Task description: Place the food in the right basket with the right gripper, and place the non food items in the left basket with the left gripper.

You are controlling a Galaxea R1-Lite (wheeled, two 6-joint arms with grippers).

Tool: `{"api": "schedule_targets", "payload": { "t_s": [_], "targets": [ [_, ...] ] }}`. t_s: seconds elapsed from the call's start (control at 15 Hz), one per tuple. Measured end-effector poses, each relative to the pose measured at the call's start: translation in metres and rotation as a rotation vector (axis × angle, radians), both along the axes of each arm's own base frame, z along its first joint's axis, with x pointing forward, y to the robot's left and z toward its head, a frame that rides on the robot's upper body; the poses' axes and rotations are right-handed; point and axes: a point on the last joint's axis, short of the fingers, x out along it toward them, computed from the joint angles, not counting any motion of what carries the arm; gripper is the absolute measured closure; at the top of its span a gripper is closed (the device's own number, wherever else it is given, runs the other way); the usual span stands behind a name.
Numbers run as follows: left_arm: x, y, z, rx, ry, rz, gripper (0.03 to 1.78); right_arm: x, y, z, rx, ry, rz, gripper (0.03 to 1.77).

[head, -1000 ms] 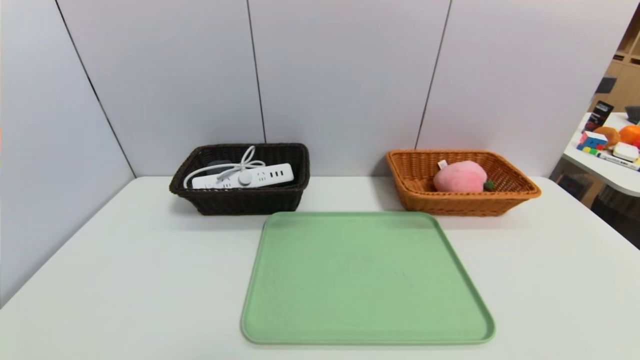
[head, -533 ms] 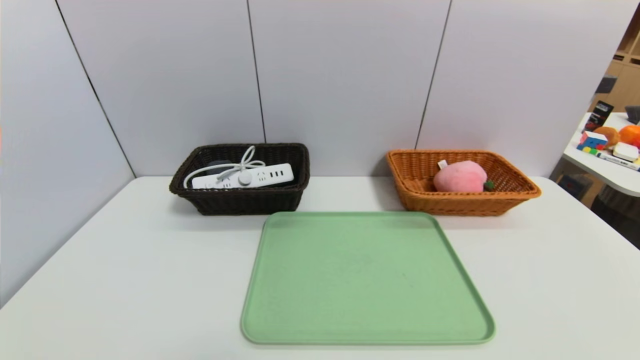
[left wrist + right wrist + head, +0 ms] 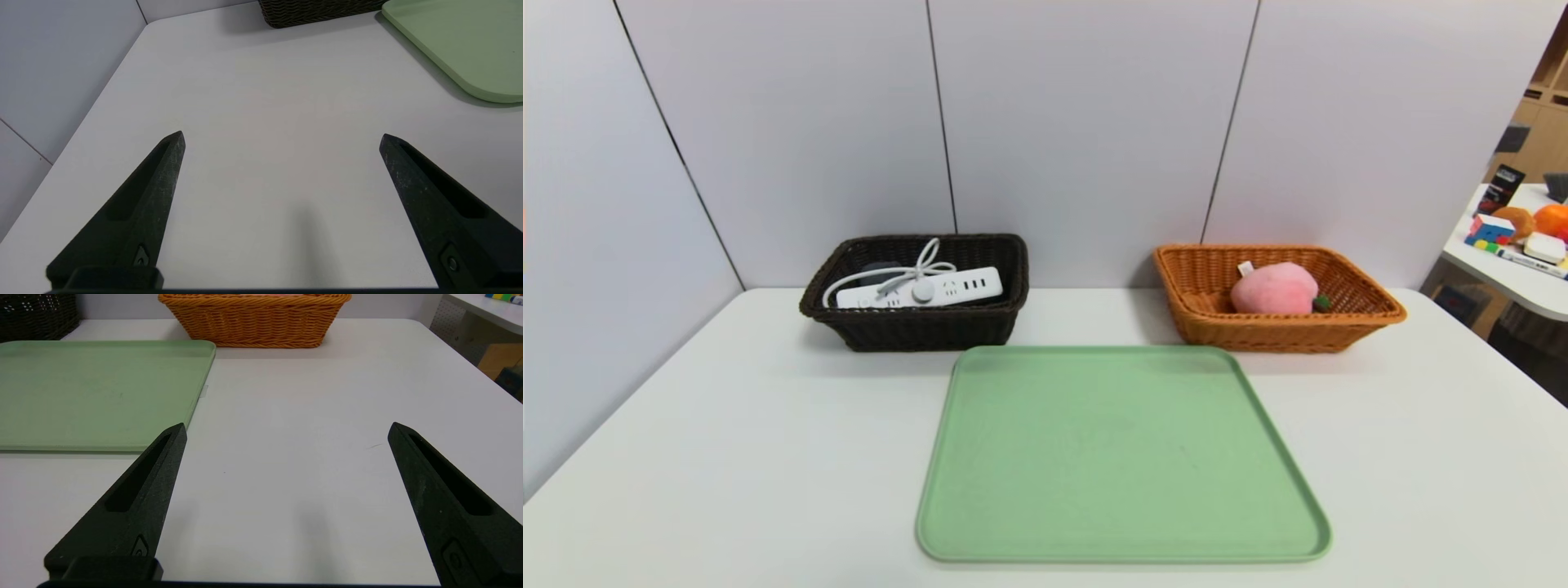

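The pink plush peach [image 3: 1274, 288] lies inside the orange-tan right basket [image 3: 1372, 314] at the back right of the table. The white power strip [image 3: 947, 287] with its coiled cord rests in the dark brown left basket [image 3: 915, 331] at the back left, over a dark grey towel [image 3: 876, 271] that barely shows. Both arms are out of the head view. My left gripper [image 3: 282, 135] hangs open over bare table near the front left. My right gripper [image 3: 287, 426] hangs open over bare table beside the tray, holding nothing.
A flat green tray [image 3: 1119, 457] with nothing on it lies in the middle of the white table [image 3: 727, 457], in front of the two baskets. Grey wall panels close the back and left. A side table [image 3: 1515, 282] with small orange fruits and toys stands at the far right.
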Motion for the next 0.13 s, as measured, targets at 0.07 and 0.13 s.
{"api": "schedule_targets", "payload": {
  "t_s": [0.07, 0.13],
  "targets": [
    [0.0000, 0.0000, 0.0000, 0.000, 0.000, 0.000, 0.12, 0.0000, 0.0000, 0.0000, 0.001, 0.000, -0.001, 0.10],
    [0.0000, 0.0000, 0.0000, 0.000, 0.000, 0.000, 0.12, 0.0000, 0.0000, 0.0000, 0.001, 0.000, -0.002, 0.10]
  ]
}}
